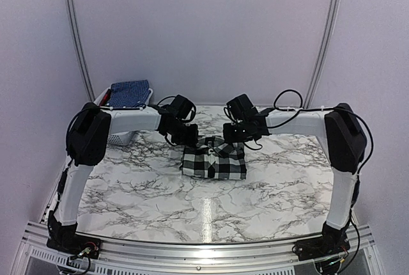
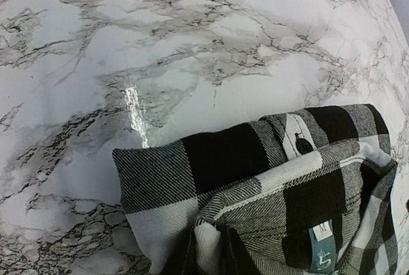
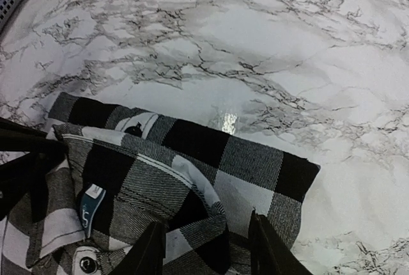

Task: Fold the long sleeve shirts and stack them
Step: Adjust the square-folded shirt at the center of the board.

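Setting: robotics lab test cell.
Evidence: left arm (image 1: 86, 153) and right arm (image 1: 345, 153) bolted to an aluminium rail (image 1: 204, 249) along the near edge of a marble-patterned tabletop (image 1: 147, 192). Plain white booth walls (image 1: 204, 25) with a curved metal pole (image 1: 74, 25). Exposed black cables (image 1: 291, 99). White slotted basket (image 1: 120, 138) at the far left corner.

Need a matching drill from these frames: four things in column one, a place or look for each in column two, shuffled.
Column one:
1. checked shirt
2. blue shirt
3. basket
4. table

Column two:
A. white marble pattern with dark veins
B. folded, lying mid-table
C. white, slotted, at the far-left corner
D. resting in the basket

Pairs: 1-B, 2-D, 3-C, 4-A
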